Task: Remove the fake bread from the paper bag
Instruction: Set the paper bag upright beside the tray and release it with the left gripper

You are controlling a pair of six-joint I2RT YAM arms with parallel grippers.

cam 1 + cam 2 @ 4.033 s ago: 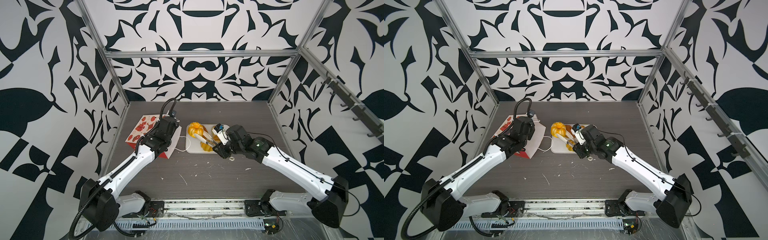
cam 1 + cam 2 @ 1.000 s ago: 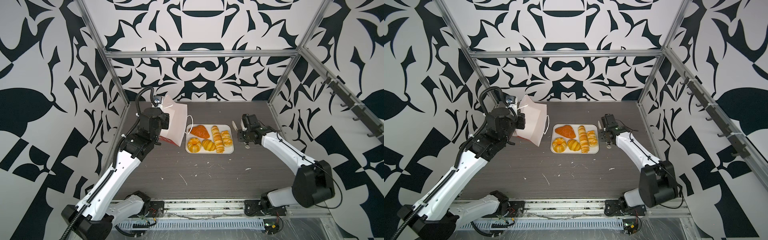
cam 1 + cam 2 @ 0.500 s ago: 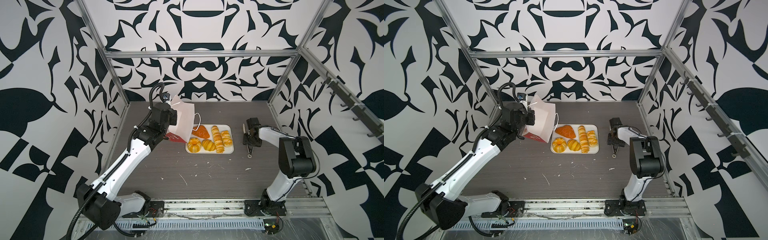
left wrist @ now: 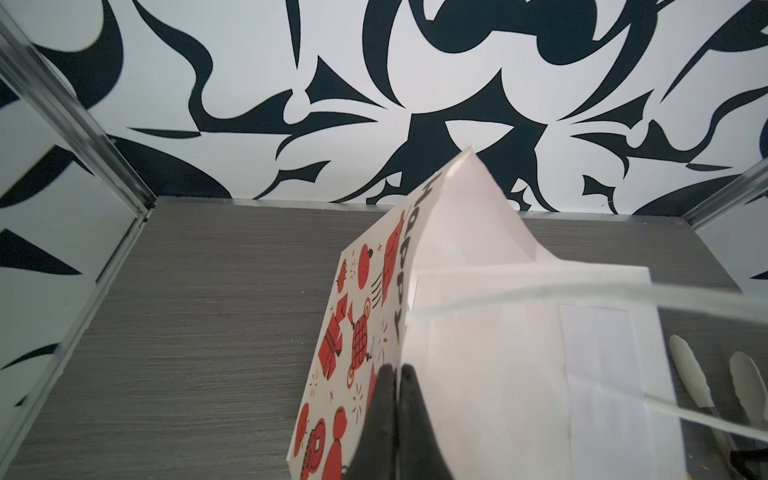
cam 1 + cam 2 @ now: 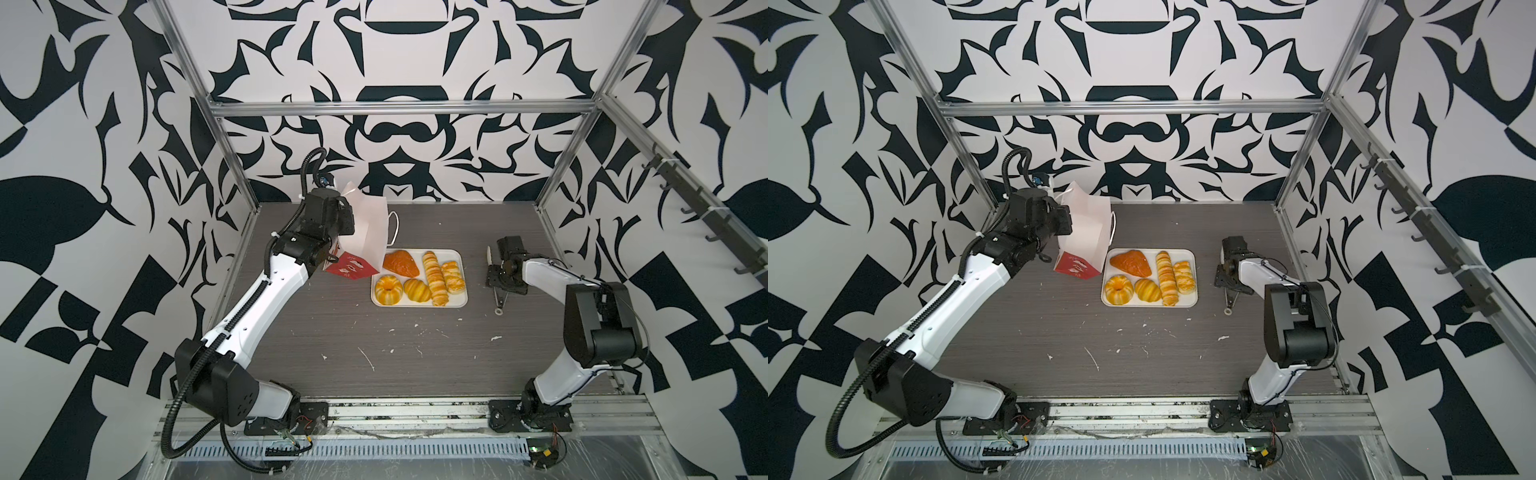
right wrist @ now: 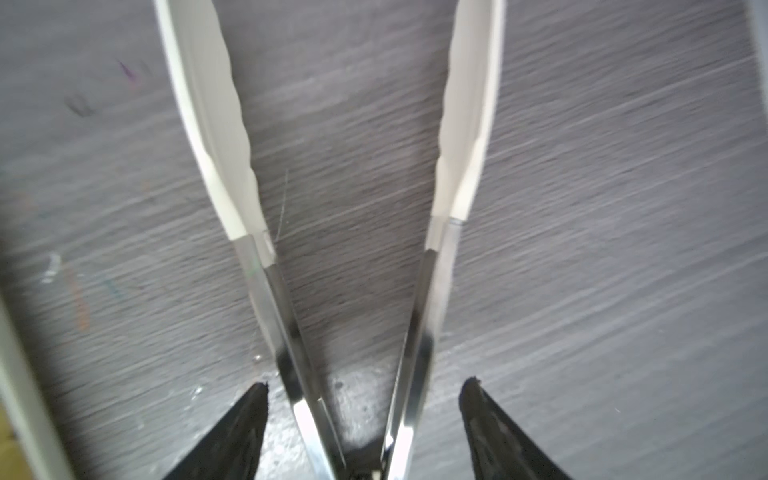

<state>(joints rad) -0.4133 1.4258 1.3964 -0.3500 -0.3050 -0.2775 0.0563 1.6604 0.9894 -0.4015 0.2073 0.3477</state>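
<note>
Grey wood-grain table [image 5: 415, 353] holds it all. Your left gripper [image 4: 398, 374] clamps the paper bag [image 5: 368, 232] by one wall, tilted just beside the white tray [image 5: 457, 254]. On that tray lies the fake bread [image 5: 432, 278] (all five pieces). Your right gripper [image 6: 365, 382] stands spread astride the tongs [image 6: 291, 332], gripping nothing.

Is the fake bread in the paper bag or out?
Out: five fake bread pieces lie on the white tray beside the paper bag; whether any is inside, cannot tell.
</note>
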